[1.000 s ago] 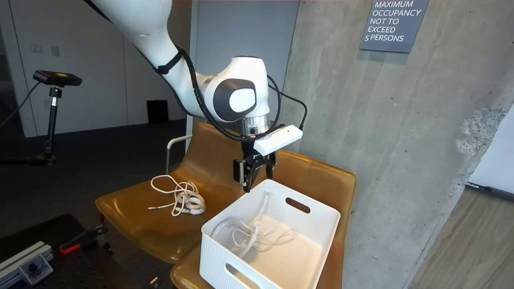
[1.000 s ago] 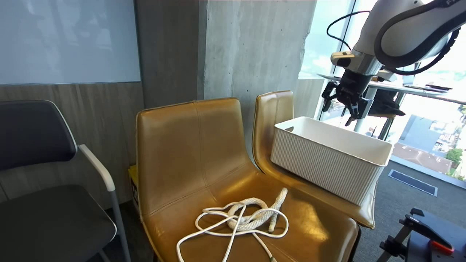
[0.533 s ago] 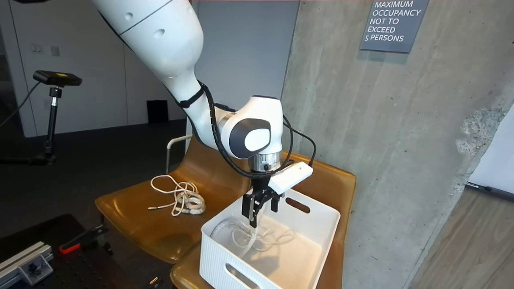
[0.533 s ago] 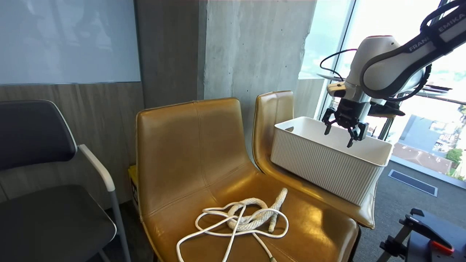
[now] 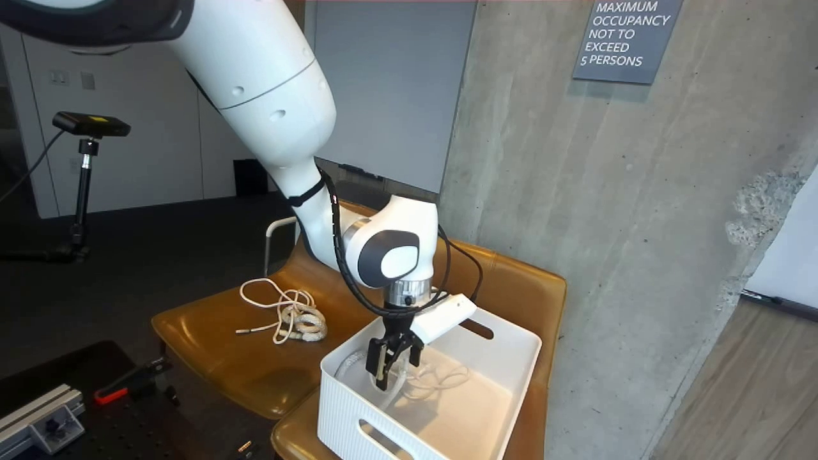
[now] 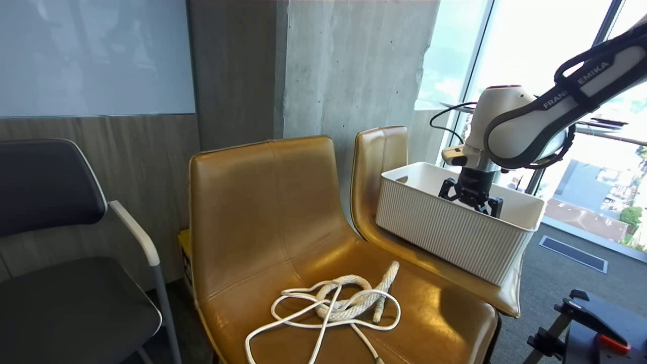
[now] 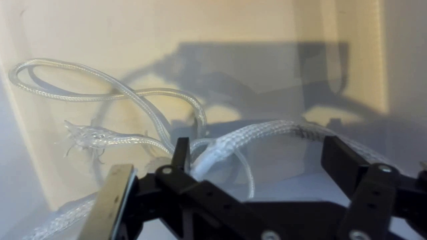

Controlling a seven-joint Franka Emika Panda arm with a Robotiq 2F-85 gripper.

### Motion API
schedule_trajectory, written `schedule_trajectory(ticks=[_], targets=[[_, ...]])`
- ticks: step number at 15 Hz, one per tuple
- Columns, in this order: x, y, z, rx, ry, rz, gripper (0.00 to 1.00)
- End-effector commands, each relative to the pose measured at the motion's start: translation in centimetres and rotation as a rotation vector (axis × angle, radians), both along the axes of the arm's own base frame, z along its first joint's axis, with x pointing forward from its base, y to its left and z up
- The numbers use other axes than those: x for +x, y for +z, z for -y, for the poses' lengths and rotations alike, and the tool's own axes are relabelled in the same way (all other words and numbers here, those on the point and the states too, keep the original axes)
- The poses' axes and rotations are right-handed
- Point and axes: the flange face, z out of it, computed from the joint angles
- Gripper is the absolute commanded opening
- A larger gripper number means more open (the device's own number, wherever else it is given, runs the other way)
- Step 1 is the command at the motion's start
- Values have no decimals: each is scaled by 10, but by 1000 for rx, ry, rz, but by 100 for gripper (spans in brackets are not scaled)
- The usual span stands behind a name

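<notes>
My gripper [image 5: 398, 372] is lowered inside a white ribbed bin [image 5: 345, 409], and its jaws stand wide apart with nothing gripped. In the wrist view a thick white braided rope [image 7: 247, 135] arches across the gap between the fingertips; whether either one touches it cannot be told. Beside it lies a thin white cord [image 7: 83, 69] in loops, with a frayed end [image 7: 88, 136]. The bin's near wall [image 6: 450, 227] hides the rope inside it and the fingertips in an exterior view. A separate white rope bundle [image 6: 388, 280] rests on the neighbouring chair seat, seen in both exterior views.
The bin stands on a brown leather chair, beside another brown chair [image 6: 252, 202]. A concrete wall [image 5: 639, 191] rises behind. A dark table edge with a red-marked clamp [image 5: 131, 380] is near, and a camera on a stand [image 5: 92, 124] is further off. A dark office chair [image 6: 60, 303] stands aside.
My gripper has come down from above the bin rim to inside it, its jaws staying open. The bin and the rope bundle on the chair have not moved.
</notes>
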Motion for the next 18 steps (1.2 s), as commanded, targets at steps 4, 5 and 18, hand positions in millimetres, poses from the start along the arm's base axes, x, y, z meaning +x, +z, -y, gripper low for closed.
schedule_trajectory(ticks=[4,5,18], targets=[[22,-45,-13,40,18,-20,100],[25,-53,-13,43,18,-24,100],[35,-82,13,46,-24,-85,20]])
